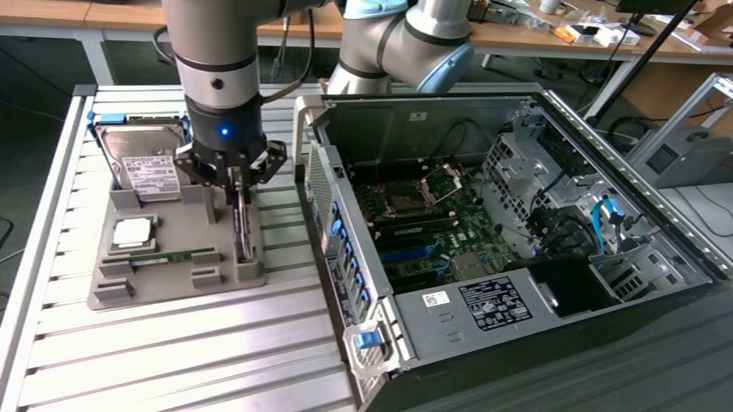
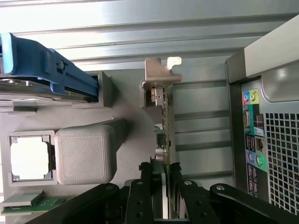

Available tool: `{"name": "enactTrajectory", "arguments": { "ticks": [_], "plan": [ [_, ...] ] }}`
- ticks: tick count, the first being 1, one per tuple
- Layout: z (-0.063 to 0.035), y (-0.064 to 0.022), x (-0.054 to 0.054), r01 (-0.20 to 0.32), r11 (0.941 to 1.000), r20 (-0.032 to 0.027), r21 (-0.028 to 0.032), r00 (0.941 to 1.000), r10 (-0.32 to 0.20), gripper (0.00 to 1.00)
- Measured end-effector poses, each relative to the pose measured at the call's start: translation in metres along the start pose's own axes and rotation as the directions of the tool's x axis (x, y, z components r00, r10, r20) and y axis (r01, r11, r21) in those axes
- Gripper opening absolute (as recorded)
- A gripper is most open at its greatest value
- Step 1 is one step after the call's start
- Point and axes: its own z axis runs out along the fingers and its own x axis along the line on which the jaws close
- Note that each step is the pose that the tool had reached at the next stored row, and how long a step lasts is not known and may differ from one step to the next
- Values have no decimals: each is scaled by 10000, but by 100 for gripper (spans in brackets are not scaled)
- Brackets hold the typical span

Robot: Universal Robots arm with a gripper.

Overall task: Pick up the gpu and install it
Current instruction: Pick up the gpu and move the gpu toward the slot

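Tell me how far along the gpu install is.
Done: nothing installed yet. In hand: the gripper sits over the top edge of the gpu, which stands edge-on in the grey holder tray. Left: lifting it out and seating it in the open computer case.

The gpu (image 2: 164, 116) has a silvery end bracket and a green board edge. The gripper (image 2: 161, 175) is black. The holder tray (image 1: 172, 287) is plain grey. The hard drive (image 1: 149, 167) is silver with a white label; its carrier (image 2: 46, 70) is blue. The table (image 1: 172, 360) shows silver parallel ribs.
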Motion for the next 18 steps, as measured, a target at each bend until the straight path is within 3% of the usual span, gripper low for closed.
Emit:
{"name": "enactTrajectory", "arguments": {
  "ticks": [18],
  "plan": [
    [-95, 5, -18, -2, 10000, -4, -67, 10000, 2, 27]
  ]
}}
